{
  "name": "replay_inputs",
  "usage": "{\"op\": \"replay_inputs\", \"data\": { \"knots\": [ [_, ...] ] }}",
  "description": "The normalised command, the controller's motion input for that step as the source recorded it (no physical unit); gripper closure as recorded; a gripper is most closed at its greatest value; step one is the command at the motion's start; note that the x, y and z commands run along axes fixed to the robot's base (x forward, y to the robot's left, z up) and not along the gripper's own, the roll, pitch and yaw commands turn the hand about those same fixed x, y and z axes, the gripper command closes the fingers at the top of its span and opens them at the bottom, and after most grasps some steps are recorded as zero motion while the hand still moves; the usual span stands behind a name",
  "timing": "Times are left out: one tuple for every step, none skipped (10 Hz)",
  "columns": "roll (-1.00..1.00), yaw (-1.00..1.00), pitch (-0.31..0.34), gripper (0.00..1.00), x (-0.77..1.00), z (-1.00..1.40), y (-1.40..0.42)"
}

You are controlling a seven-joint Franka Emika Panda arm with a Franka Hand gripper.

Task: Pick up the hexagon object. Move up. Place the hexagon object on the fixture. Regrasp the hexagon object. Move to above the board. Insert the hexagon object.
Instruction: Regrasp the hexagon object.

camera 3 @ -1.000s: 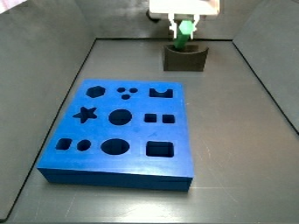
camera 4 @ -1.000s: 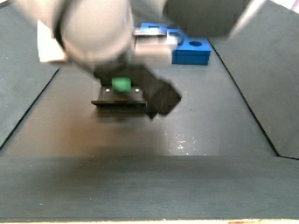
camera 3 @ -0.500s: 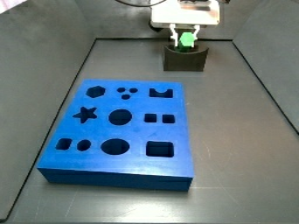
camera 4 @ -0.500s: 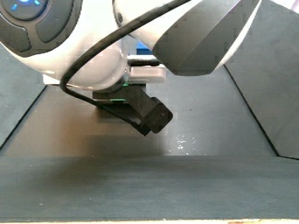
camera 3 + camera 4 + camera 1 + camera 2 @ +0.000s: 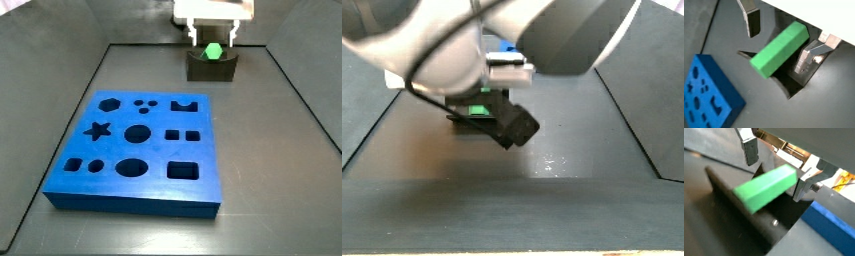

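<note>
A: Starting with a wrist view, we note the hexagon object, a bright green bar, lying tilted between the two silver fingers of the gripper. Do the plates touch it?

B: No. We see a gap on each side, so the jaws stand apart with nothing clamped. The bar's lower end sits over the dark notch of the fixture. A corner of the blue board shows well apart from it, with its cut-outs visible.

A: The other wrist picture?

B: Same reading. The green bar runs slantwise between the fingers, free of both, with the dark fixture beneath it. A strip of the blue board shows at the frame's corner.

A: Side view from the board end?

B: We log the gripper directly above the fixture at the far end of the floor. The hexagon object lies across the fixture's notches, its end face showing between the finger plates. The board lies flat nearer the camera, well apart from the fixture.

A: And the last side view?

B: The arm's body fills most of it. We make out a small patch of green on the fixture under the arm. The fingers themselves are hidden here.
</note>
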Motion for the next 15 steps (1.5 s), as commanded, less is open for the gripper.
{"op": "replay_inputs", "data": {
  "knots": [
    [0.0,0.07,0.019,0.0,-0.04,1.0,0.0],
    [0.02,0.05,0.049,0.0,-0.04,1.0,0.0],
    [0.02,0.04,0.064,0.0,-0.04,0.91,0.0],
    [0.03,0.02,0.09,0.0,-0.03,0.68,0.01],
    [0.04,0.0,0.108,0.0,-0.03,0.44,0.01],
    [0.04,-0.01,0.116,0.0,-0.02,0.26,0.01],
    [1.0,0.01,0.064,0.0,-0.08,0.7,-1.0],
    [1.0,0.01,0.061,0.0,-0.08,0.67,-1.0],
    [1.0,0.01,0.051,0.0,-0.1,0.63,-1.0],
    [1.0,0.01,0.042,0.0,-0.13,0.53,-0.98],
    [1.0,0.01,0.036,0.0,-0.11,0.26,-0.79],
    [1.0,0.01,0.034,0.0,-0.06,0.1,-0.64],
    [1.0,0.01,0.033,0.0,-0.03,0.03,-0.46],
    [1.0,0.01,0.031,0.0,-0.03,0.02,-0.2],
    [1.0,0.01,0.028,0.0,-0.03,0.02,-0.02]
  ]
}}
